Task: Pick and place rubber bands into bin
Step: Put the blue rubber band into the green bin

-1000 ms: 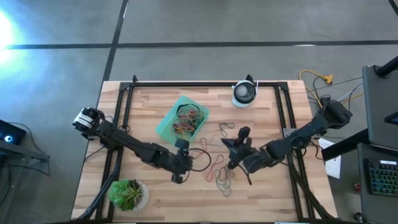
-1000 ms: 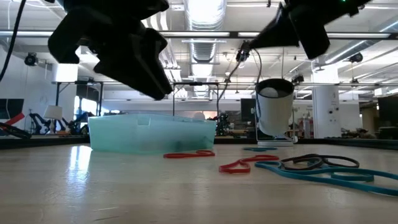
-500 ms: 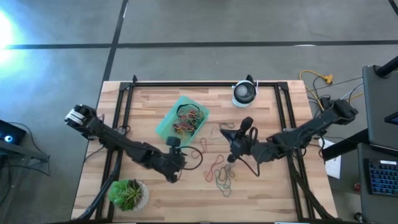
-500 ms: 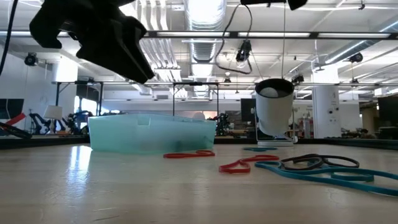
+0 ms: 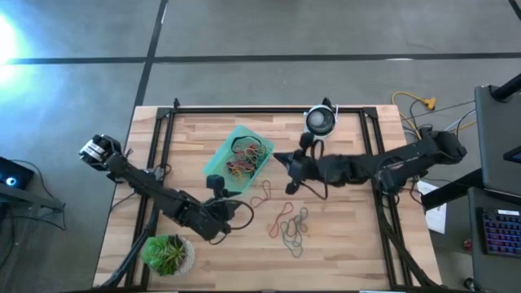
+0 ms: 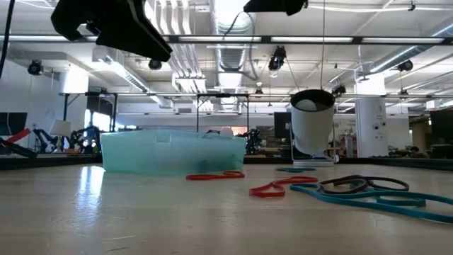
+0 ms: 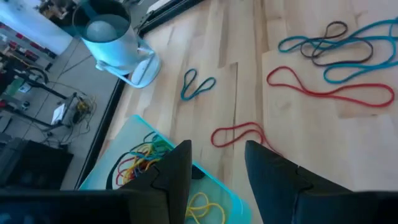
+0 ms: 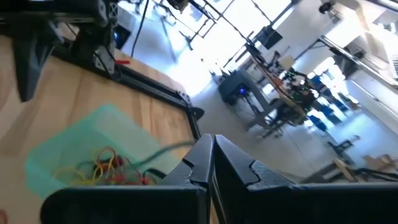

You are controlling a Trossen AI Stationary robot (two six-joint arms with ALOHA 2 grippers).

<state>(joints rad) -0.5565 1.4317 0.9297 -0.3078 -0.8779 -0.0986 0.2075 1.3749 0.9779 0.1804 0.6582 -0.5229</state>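
Wooden table point(image 5: 342, 228), unlabelled bin point(image 5: 220, 159)

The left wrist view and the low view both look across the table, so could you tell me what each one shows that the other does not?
Only the left wrist view shows the coloured rubber bands lying inside the bin, seen from above past the left gripper, whose fingers stand apart.

Only the low view shows the bin's long side wall level-on, hiding its contents, and the room's ceiling lights beyond.

Both show the white-and-black round device, loose red, teal and dark bands on the wood, and the bin.
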